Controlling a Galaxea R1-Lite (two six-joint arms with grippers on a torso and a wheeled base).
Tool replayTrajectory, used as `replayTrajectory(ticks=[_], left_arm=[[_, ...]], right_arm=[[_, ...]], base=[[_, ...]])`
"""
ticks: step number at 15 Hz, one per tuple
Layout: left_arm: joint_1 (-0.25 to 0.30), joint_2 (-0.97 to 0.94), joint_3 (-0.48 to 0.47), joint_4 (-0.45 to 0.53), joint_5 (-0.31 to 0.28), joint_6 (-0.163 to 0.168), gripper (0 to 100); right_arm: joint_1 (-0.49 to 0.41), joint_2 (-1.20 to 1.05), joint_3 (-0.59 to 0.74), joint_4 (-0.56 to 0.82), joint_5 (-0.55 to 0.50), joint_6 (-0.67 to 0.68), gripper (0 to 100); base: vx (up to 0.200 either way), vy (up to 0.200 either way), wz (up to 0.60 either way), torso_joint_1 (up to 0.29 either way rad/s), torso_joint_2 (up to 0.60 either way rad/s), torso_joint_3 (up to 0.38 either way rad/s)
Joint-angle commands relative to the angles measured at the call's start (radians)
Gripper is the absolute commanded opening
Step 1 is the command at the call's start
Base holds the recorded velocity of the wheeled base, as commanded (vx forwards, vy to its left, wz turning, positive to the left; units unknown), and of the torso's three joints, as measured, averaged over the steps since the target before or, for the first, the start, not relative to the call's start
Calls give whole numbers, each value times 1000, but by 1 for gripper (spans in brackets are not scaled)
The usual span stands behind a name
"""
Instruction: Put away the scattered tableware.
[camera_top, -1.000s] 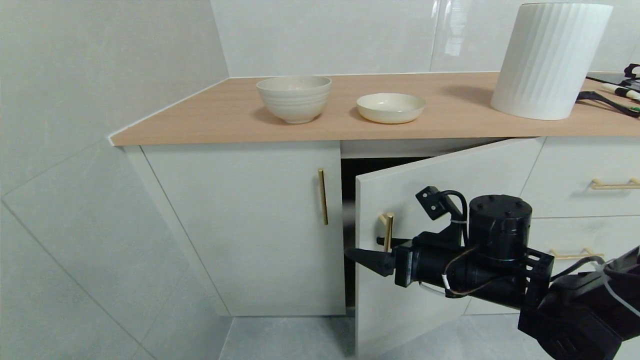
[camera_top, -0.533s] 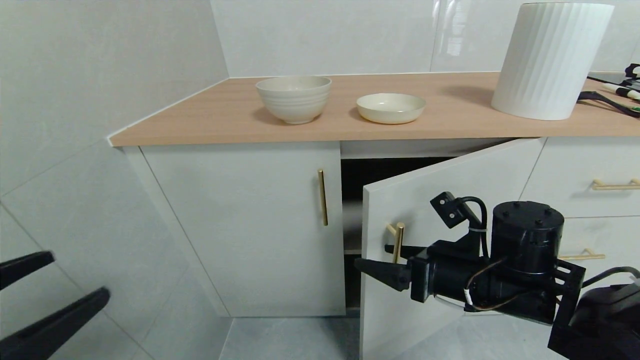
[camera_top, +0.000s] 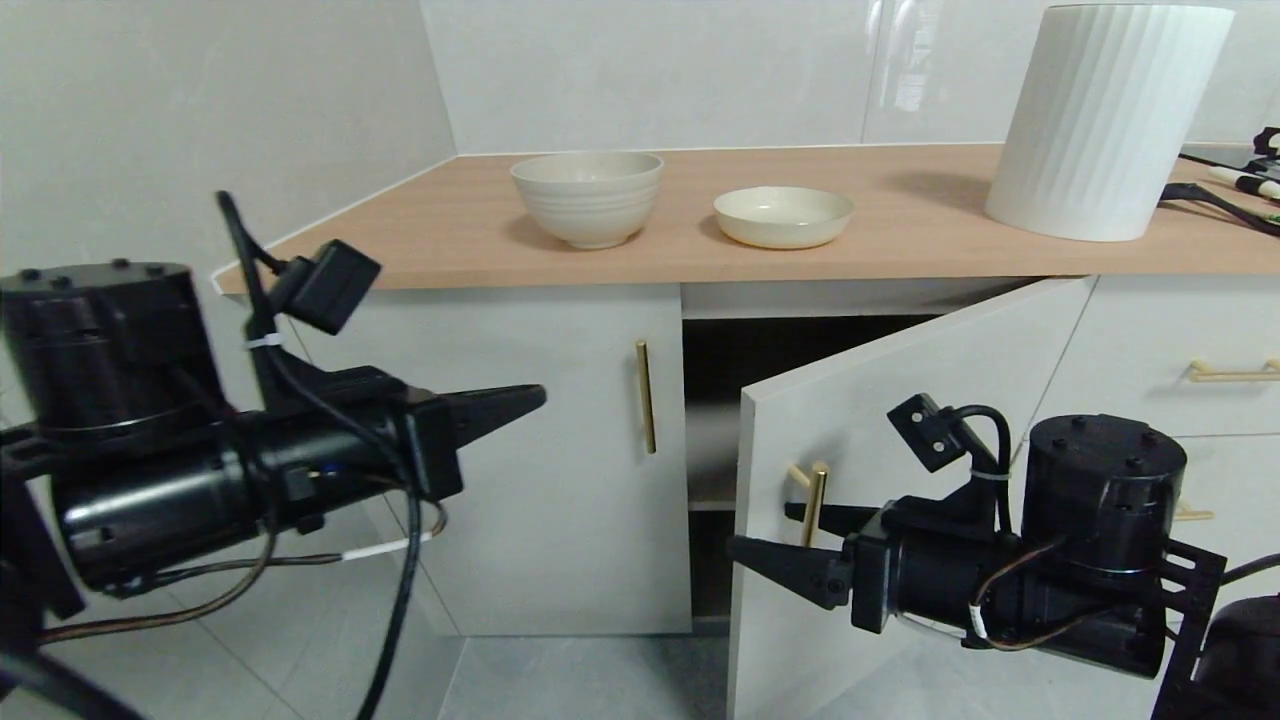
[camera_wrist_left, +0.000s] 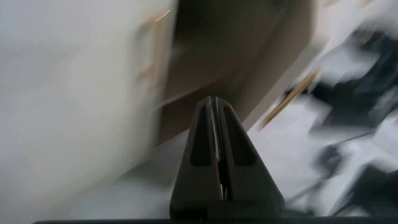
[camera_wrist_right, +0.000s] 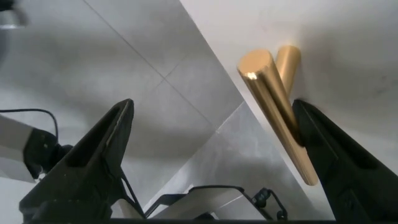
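A beige ribbed bowl (camera_top: 587, 197) and a shallow cream dish (camera_top: 782, 215) stand side by side on the wooden counter (camera_top: 400, 245). Below them the right cabinet door (camera_top: 900, 380) hangs partly open on a dark interior. My right gripper (camera_top: 765, 530) is open, with one finger on each side of the door's gold handle (camera_top: 815, 490). The right wrist view shows that handle (camera_wrist_right: 273, 106) close to one finger of the wide-open right gripper (camera_wrist_right: 211, 109). My left gripper (camera_top: 520, 400) is shut and empty in front of the closed left door (camera_top: 520, 480); its fingers (camera_wrist_left: 205, 143) are pressed together.
A tall white ribbed container (camera_top: 1105, 120) stands on the counter's right, with dark utensils (camera_top: 1220, 195) beyond it. Drawers with gold handles (camera_top: 1230, 370) lie right of the open door. The closed door has a vertical gold handle (camera_top: 646, 395). A tiled wall closes the left side.
The right gripper has drawn the handle toward me and rightward, swinging the door wider. The left arm has risen into view from the lower left; its fingers, apart earlier, are now together.
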Motion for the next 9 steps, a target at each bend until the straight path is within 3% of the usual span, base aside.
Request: replayTrajectory(ticks=[1,6,9], left_arm=[[-111,266,-47,-156,1,-48,0],[-203,422,-44,-279,1,-40,0],[-219,522,-92,-343,-2,-20,0]], right_arm=[[-1,-17,4,1,-6,0,100],[-1,-14,4,1,-9,0,100],[-2,-9,11,1,-9,0,100]], base=[[0,0,0,0,0,0],[0,0,0,0,0,0],[0,0,0,0,0,0]])
